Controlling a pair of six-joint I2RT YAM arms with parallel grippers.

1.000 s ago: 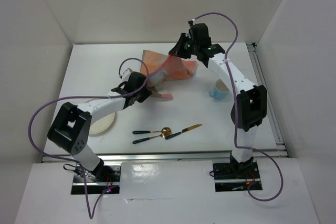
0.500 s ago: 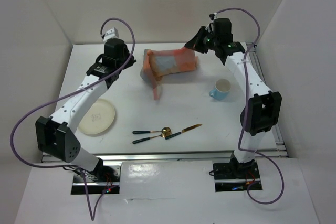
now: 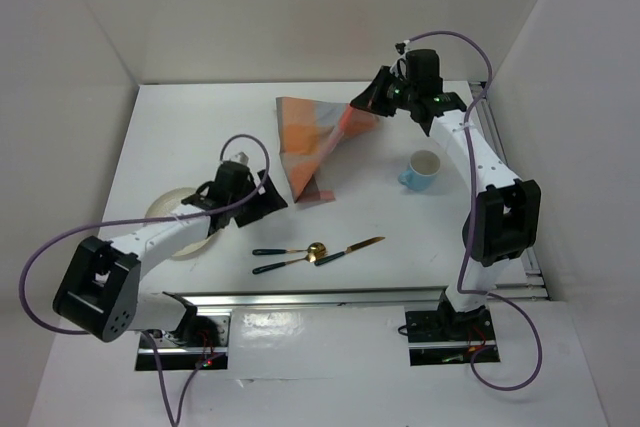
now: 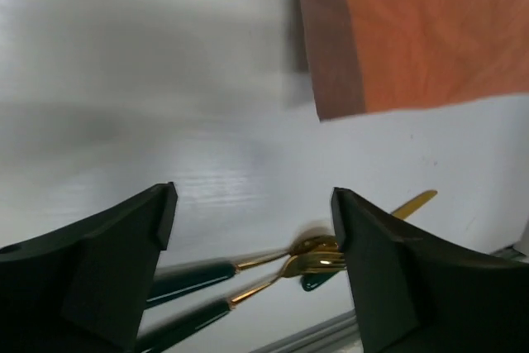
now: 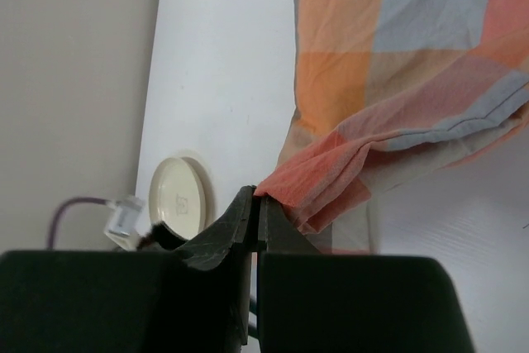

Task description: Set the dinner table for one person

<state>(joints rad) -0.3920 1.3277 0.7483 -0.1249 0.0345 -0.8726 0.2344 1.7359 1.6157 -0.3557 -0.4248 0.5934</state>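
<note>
While the right claw (image 5: 258, 197) is pinched tight on one corner of the orange, blue and brown checked cloth (image 3: 305, 142), that soft woven fabric stretches from the upper middle of the overhead view down to a point at centre. It's folded over itself and rumpled, not flat. Left claw (image 4: 252, 241): fingers wide apart, holding nothing, hovering low over the large plain white matte bench (image 3: 180, 137), which fills the middle of the overhead frame beneath everything.

Now the dangers. That grip is only on a thin edge of limp cloth. A tug could slip it free, and I'd judge it would land in a heap. The cloth's lower corner lies near the gold cutlery with dark green handles (image 3: 316, 250) at lower centre. Drag the fabric that way and those slim, smooth pieces could scatter. The left arm (image 3: 170, 232) crosses the round cream plate (image 3: 162, 211) at left, so a low sweep might shove that glazed plate toward the metal rail (image 3: 350, 296). At right, the pale blue mug (image 3: 422, 169) stands upright near the right arm (image 3: 465, 152), and a dip of that arm could tip it. Hard, slick pieces on a smooth top: anything nudged will likely slide.
</note>
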